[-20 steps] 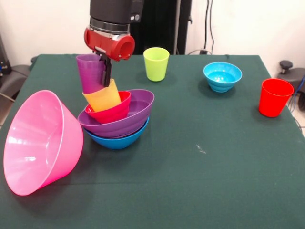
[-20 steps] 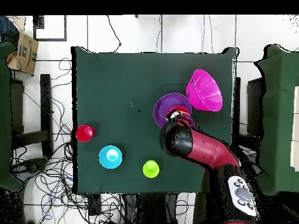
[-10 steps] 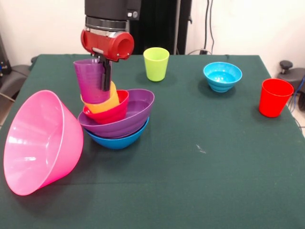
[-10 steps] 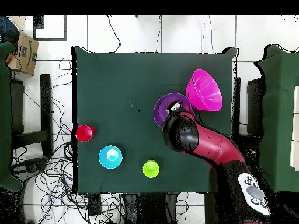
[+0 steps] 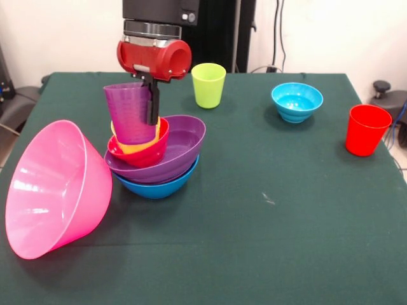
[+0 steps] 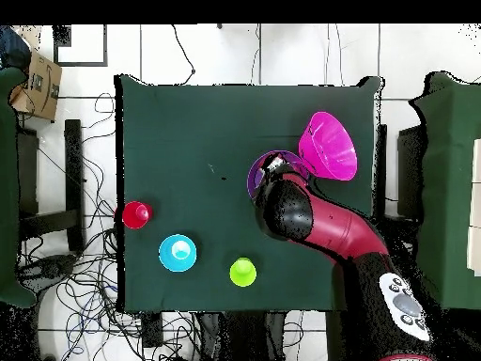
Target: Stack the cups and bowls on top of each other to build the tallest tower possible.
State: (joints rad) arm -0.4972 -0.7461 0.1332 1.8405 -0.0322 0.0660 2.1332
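The tower stands left of centre: a medium blue bowl (image 5: 159, 187) at the bottom, a large purple bowl (image 5: 184, 149) in it, then a small red bowl (image 5: 158, 147). A yellow cup (image 5: 129, 150) sits in the red bowl with only a sliver showing. The translucent purple cup (image 5: 130, 114) is held in front of it, upright. My gripper (image 5: 151, 117) is shut on the purple cup's right wall. In the overhead view my arm (image 6: 291, 211) covers the pile, and only the purple bowl's rim (image 6: 255, 175) shows.
A very large pink bowl (image 5: 57, 187) (image 6: 329, 146) lies tipped on its side right beside the tower. A lime green cup (image 5: 208, 84) (image 6: 242, 273), a light blue bowl (image 5: 296, 101) (image 6: 178, 252) and a red cup (image 5: 367, 129) (image 6: 136, 214) stand apart on the green table.
My gripper has carried the purple cup down and a little right in the front view, in front of the yellow cup. The yellow cup was tilted and is now almost covered.
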